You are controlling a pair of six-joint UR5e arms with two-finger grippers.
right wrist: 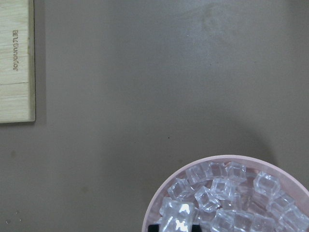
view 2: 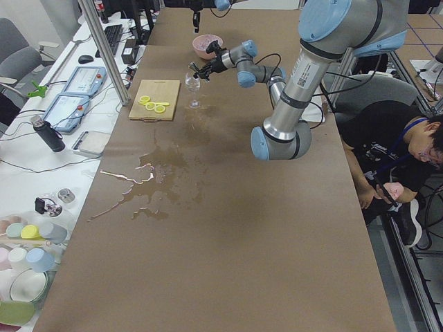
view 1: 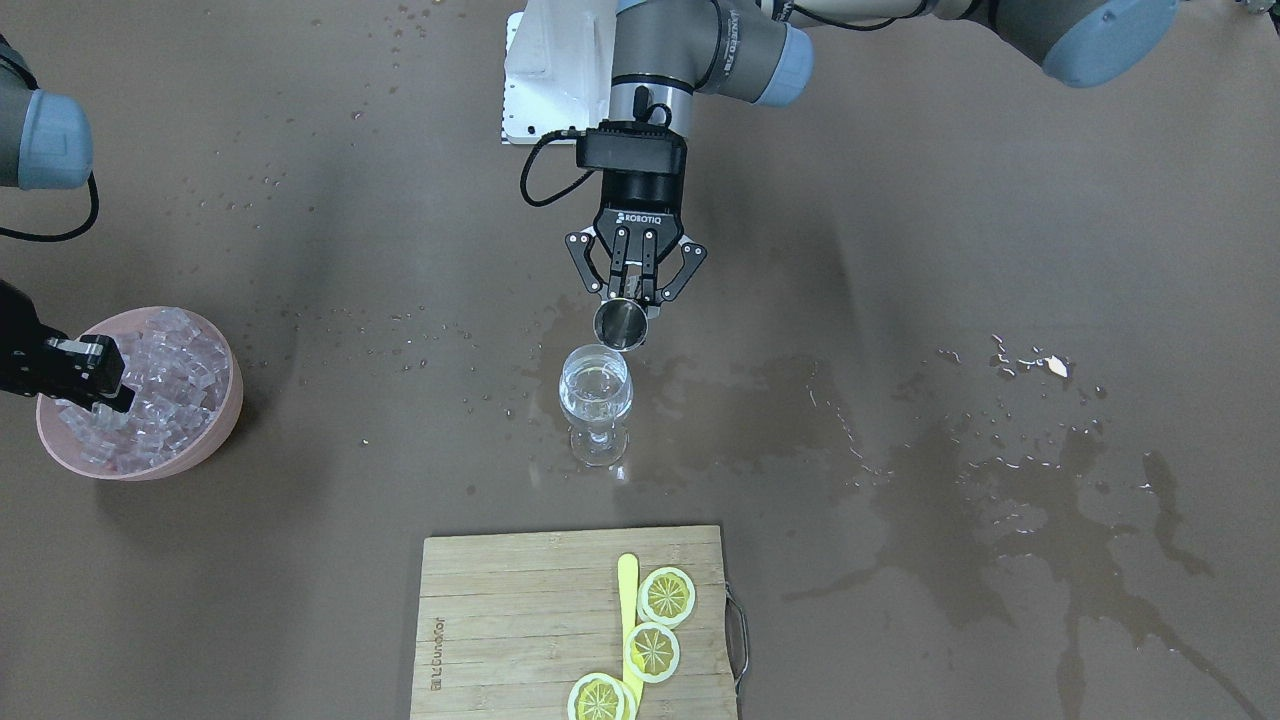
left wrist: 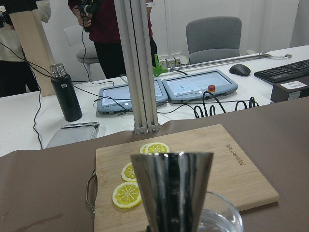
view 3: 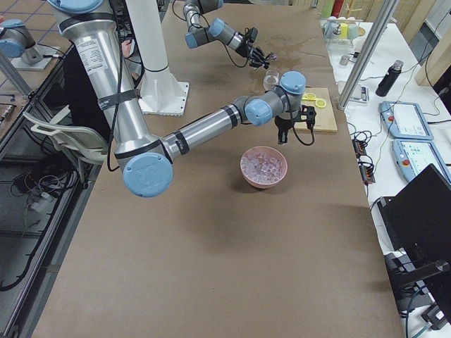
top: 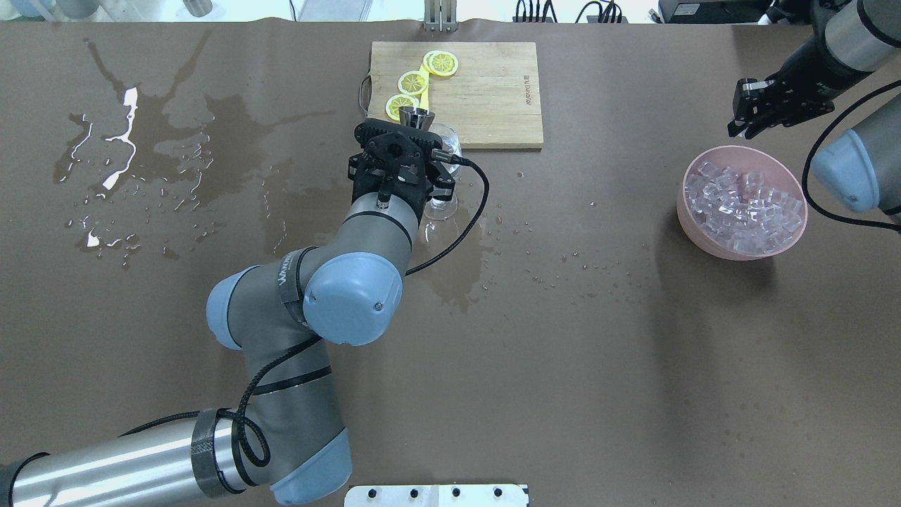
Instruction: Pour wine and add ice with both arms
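The left tool (view 1: 630,298) is clamped on a small steel measuring cup (view 1: 620,325), mouth up and tilted forward just above the rim of a stemmed glass (view 1: 598,440) standing on the brown bench (view 1: 900,250). The wine (view 1: 594,392) lies in the glass's bowl. The right tool (view 1: 118,380) hangs over the pink bowl (view 1: 225,420) heaped with ice (view 1: 175,365); whether its fingers are apart or together I cannot tell
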